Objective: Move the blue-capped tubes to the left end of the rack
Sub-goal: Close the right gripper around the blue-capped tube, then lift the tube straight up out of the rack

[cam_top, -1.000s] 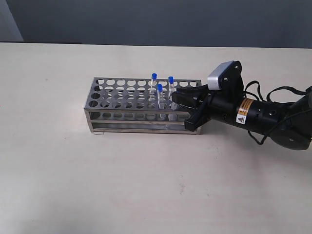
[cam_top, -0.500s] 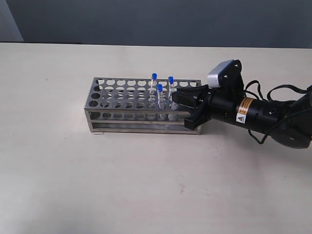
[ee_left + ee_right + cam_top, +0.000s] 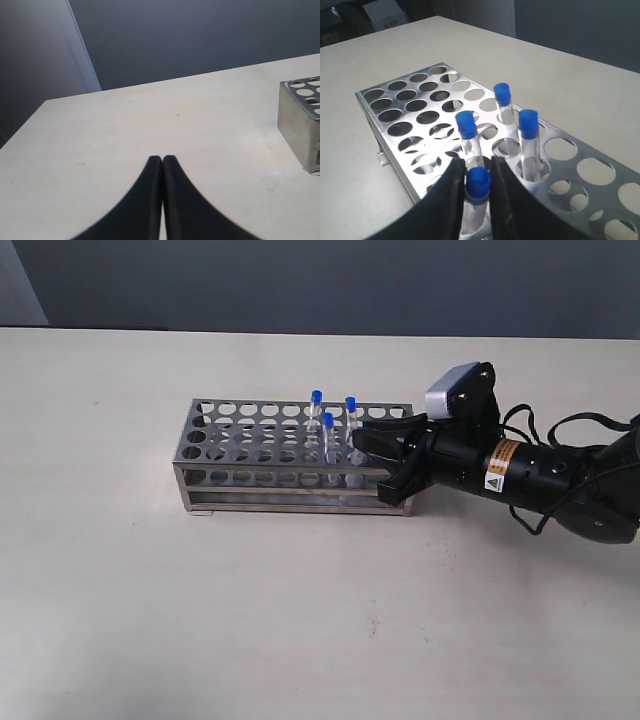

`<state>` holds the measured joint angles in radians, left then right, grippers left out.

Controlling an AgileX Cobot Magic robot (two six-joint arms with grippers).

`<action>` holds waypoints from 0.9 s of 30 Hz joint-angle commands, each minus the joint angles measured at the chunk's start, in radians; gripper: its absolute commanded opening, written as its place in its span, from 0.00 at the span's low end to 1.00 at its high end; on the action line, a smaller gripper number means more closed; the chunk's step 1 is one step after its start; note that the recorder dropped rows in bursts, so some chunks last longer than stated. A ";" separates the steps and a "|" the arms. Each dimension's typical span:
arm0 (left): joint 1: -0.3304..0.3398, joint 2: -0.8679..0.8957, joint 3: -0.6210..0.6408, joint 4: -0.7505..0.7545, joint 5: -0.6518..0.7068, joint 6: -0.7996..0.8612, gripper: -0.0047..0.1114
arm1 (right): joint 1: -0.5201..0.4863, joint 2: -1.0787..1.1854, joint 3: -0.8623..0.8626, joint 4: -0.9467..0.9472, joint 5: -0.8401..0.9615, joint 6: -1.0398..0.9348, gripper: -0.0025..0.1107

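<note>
Hardly budging since 0.5 s ago, clamping right pincer (image 3: 479,174) on 1 blue-capped tube (image 3: 478,184); needing a straight lift clear of rack (image 3: 260,467) before heading toward 9 o'clock.

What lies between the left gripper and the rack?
Only bare table separates the left gripper from the rack, as the left wrist view shows.

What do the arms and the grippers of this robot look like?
The right arm is black and rounded, with a silver-grey camera box on its wrist, an orange warning label, and black cables looping behind. The right gripper and the left gripper both have smooth black fingers that curve and taper to narrow tips.
</note>
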<state>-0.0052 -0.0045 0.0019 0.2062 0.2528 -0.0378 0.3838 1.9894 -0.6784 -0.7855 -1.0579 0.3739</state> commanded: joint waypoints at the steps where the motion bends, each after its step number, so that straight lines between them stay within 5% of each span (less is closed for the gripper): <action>1: -0.006 0.004 -0.002 -0.004 -0.013 -0.003 0.04 | -0.004 -0.011 -0.017 -0.019 0.146 0.028 0.02; 27: -0.006 0.004 -0.002 -0.004 -0.013 -0.003 0.04 | -0.004 -0.191 -0.124 -0.150 0.271 0.180 0.02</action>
<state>-0.0052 -0.0045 0.0019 0.2062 0.2528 -0.0378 0.3877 1.8313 -0.7894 -0.9850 -0.8233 0.5672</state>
